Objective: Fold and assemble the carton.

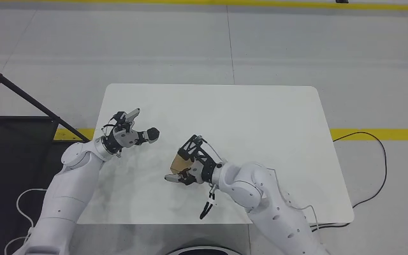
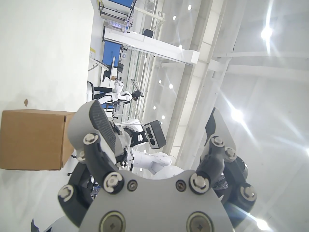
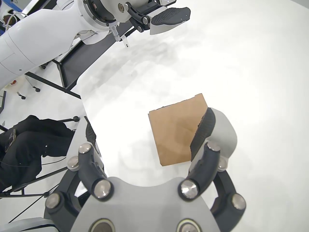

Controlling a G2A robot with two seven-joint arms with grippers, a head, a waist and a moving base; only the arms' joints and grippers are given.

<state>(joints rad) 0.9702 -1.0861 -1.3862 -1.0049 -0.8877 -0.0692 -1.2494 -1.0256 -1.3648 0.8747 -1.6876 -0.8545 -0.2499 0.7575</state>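
2 wide, empty grips: left gripper mid-left, right gripper above the carton, which could skid if nudged.

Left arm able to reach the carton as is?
Likely yes. Bare table lies between the open left gripper and the carton; the right gripper, open, sits at the carton's far side, out of the path.

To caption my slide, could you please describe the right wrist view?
Open right gripper at the brown carton on the table, left gripper beyond.
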